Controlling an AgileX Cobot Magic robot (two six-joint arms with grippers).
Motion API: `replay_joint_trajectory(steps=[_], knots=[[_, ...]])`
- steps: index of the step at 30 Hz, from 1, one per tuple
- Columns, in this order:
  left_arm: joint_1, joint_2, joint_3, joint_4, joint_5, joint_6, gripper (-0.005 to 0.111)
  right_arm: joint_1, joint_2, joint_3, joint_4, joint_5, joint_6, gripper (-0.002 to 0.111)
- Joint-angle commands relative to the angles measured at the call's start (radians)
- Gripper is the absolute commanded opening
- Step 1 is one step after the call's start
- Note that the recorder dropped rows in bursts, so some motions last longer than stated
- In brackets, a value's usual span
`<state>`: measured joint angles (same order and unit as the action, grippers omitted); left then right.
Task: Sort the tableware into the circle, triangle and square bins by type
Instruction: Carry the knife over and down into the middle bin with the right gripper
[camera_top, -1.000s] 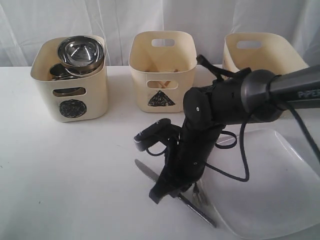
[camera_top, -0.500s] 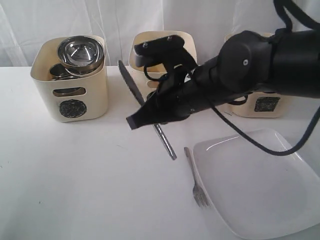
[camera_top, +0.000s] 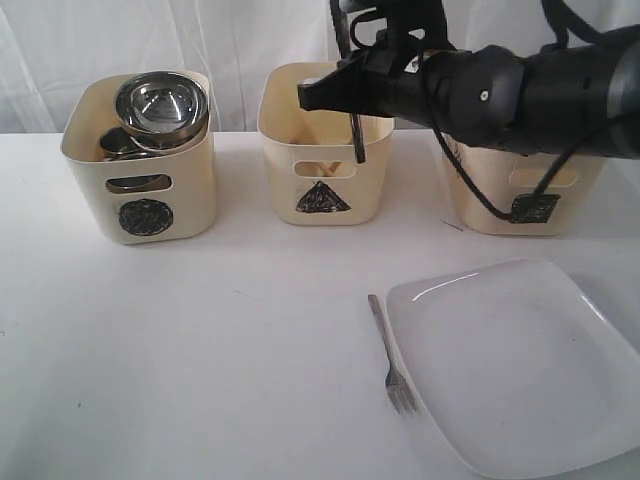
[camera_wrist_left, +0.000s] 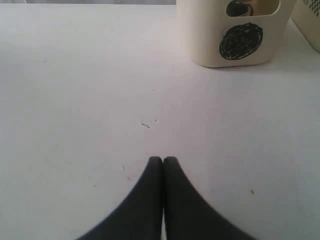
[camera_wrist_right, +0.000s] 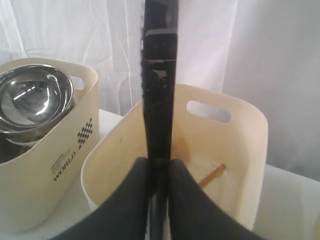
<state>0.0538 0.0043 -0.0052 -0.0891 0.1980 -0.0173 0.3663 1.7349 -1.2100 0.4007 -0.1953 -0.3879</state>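
While your right arm (camera_top: 500, 95) hangs over the back row, take stock from the big pieces down: the large white square plate (camera_top: 510, 360) lies on the table (camera_top: 200, 350) at front right, not yet sorted, and the circle bin (camera_top: 85, 150), triangle bin (camera_top: 280, 135) and square bin (camera_top: 480, 200) stand side by side behind it. The circle bin is heaped, a steel bowl (camera_top: 160, 103) riding on top. Your right gripper (camera_wrist_right: 159, 162) is clamped on the steel knife (camera_top: 356, 135), blade close to vertical, right above the triangle bin's mouth; whether the lower tip has passed the rim, I can't tell. I'd say centre it over the opening, clear of the wall, lower until the tip is well inside, then let go, so it doesn't clatter out or tip the bin. A wooden chopstick (camera_wrist_right: 211, 175) lies in there, so it's the right home. The fork (camera_top: 388, 350) waits just beside the plate's left edge. Your left gripper (camera_wrist_left: 163, 161) is closed on nothing, low over bare table.
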Motion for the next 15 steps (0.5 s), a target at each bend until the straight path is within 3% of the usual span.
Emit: replay_joint_trajectory(steps=[1, 15], knots=[[0.003, -0.004, 0.005, -0.006, -0.004, -0.004, 0.0, -0.008, 0.058, -0.107, -0.002, -0.039, -0.004, 0.0], [0.003, -0.004, 0.005, -0.006, -0.004, -0.004, 0.0, -0.063, 0.263, -0.343, 0.007, -0.037, -0.046, 0.0]])
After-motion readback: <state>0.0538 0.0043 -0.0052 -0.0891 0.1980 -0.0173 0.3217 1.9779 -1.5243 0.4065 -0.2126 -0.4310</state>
